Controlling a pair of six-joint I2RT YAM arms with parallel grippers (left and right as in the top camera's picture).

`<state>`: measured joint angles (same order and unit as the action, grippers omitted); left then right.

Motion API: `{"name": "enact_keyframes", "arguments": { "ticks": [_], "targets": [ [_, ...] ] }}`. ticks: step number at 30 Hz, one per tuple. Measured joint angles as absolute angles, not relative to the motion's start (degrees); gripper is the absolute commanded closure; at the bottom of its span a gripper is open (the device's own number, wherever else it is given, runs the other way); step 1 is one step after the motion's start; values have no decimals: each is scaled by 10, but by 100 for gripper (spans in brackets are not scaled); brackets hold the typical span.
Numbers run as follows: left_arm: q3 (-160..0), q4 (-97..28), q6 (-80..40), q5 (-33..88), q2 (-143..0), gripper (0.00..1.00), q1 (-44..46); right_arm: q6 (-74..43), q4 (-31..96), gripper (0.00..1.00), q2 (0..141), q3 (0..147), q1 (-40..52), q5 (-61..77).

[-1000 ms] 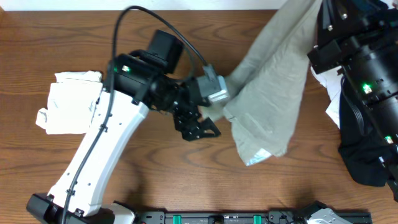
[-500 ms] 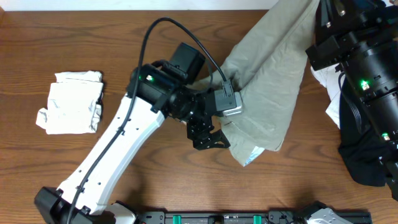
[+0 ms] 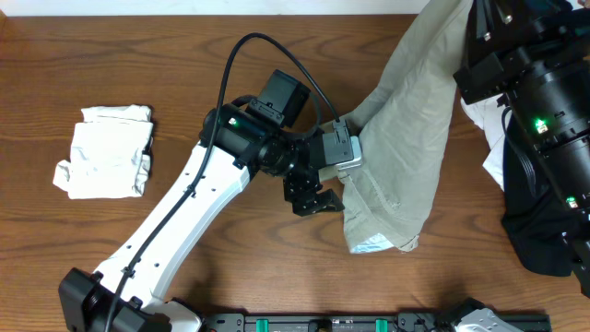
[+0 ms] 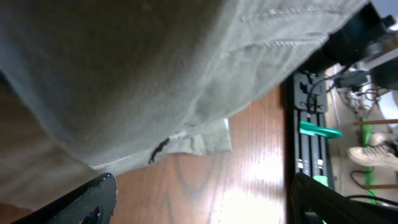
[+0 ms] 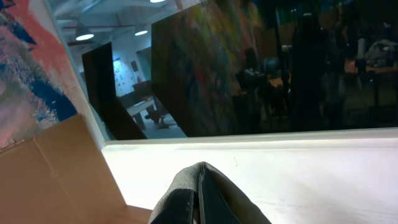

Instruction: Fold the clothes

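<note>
While the white garment [image 3: 106, 152] lies well apart at far left, we stretch our left gripper [image 3: 315, 199], jaws wide and empty, toward the lower edge of the khaki shorts [image 3: 406, 138]. Our raised right gripper [image 5: 200, 193] pinches them shut, seemingly so they hang straight.

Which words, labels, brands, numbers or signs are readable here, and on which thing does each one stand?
None can be read.
The khaki shorts show no printed label; a small dark mark near their hem is too blurred to tell.
The white garment is plain.
The arms carry only green lights.
The painting in the right wrist view has no legible letters.
</note>
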<state>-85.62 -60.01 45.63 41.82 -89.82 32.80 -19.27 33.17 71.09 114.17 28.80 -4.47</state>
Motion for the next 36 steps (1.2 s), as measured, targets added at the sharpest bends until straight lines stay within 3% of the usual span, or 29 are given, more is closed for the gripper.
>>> {"name": "enact_keyframes", "arguments": {
  "ticks": [20,22,24,26,36],
  "targets": [
    [-856,-512,422,409,-937,5,328,-196,332,99,706,1142,288,-34],
    [-856,-512,418,412,-952,8,328,-196,332,99,703,1142,288,-34],
    [-856,-512,412,419,-963,23,329,-196,332,99,702,1142,288,-33],
    [-856,-511,406,423,-967,31,334,-196,332,99,701,1142,288,-34],
    [-856,-498,404,432,-966,16,350,-196,334,99,701,1142,288,-33]
  ]
}}
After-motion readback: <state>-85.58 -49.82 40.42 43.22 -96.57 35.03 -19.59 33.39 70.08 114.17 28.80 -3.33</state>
